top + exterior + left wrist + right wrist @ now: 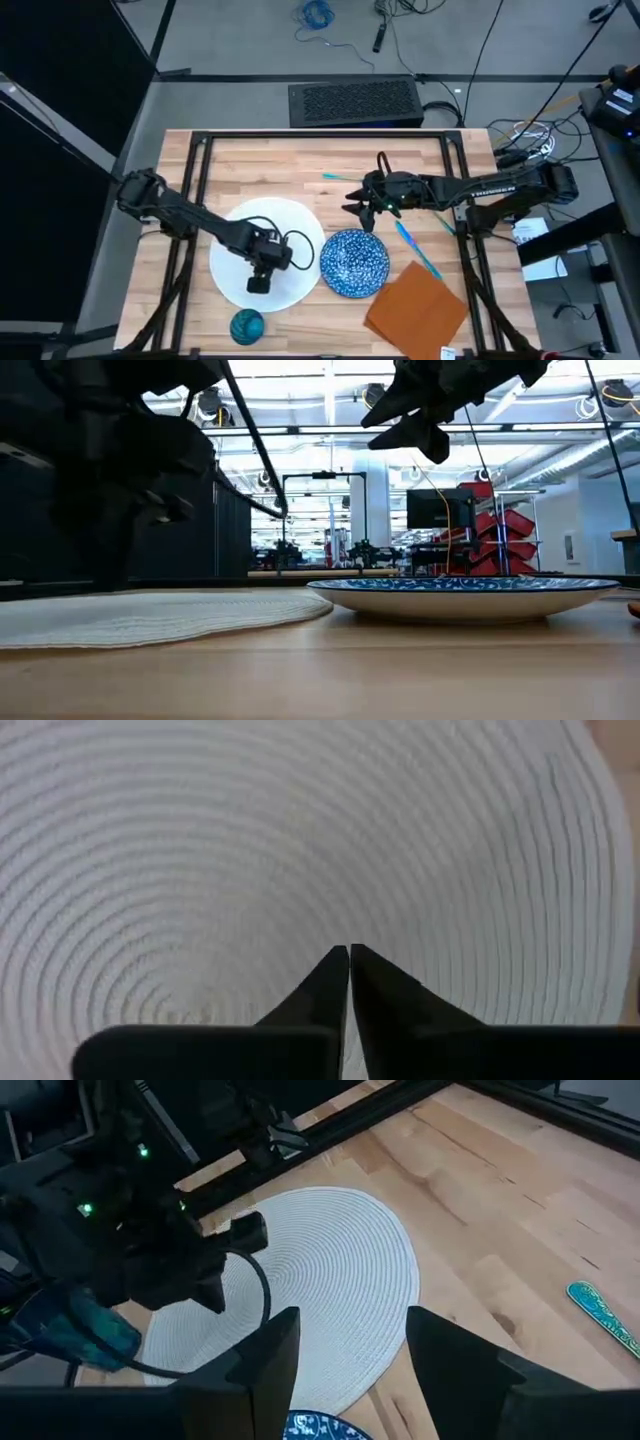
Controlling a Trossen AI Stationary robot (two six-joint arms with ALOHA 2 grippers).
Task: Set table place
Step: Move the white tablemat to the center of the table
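A dark perforated box [352, 102] lay on the grey floor [240, 45] just beyond the far edge, lengthwise along it. Farther out on the floor were a coil of blue cable [317, 13] and a small black device [381, 36] with thin leads running from it. Black cables [560, 85] trailed across the floor on the right side, toward a cluster of white and dark cords [530, 145]. Tall black panels [60, 110] closed off the left side. In the room behind, rows of ceiling lights [330, 430] ran into the distance, a white column [370, 500] stood midway, and red bins [500, 535] were stacked beside a dark monitor [438, 510].
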